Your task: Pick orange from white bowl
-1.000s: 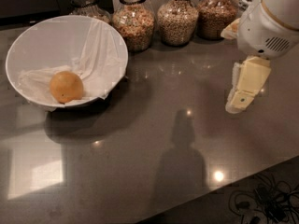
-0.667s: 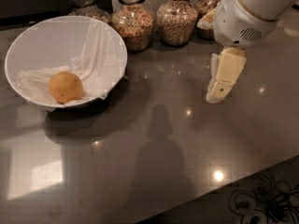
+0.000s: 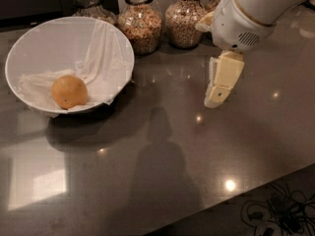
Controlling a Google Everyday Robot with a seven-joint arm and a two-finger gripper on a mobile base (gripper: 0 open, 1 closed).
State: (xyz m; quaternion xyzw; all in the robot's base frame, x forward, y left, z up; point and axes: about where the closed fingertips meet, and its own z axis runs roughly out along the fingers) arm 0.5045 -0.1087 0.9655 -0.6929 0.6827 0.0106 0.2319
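Scene: a dark, glossy desk (image 3: 162,181) seen from above, with lamp glints on it
White bowl (image 3: 47,43): sits near the back left corner of the desk, lined with a rumpled white cloth (image 3: 101,68)
Orange (image 3: 69,91): lies in the white bowl on the cloth, against the bowl's front wall, untouched and where it was a second ago
Jars (image 3: 141,21): glass jars of grain in a row along the back edge, just behind the bowl's right side
Arm (image 3: 256,9): a bulky white arm coming in from the back right corner
Gripper (image 3: 214,101): cream-coloured, pointing down over the desk near the back edge, right of the middle, well apart from the bowl
Gripper's hold: nothing in it; how wide it stands open cannot be told from this side
Change: the gripper has moved left along the back edge, closer to the bowl than a second ago
Shadow (image 3: 160,127): a dark shape on the desk between bowl and gripper, also shifted left
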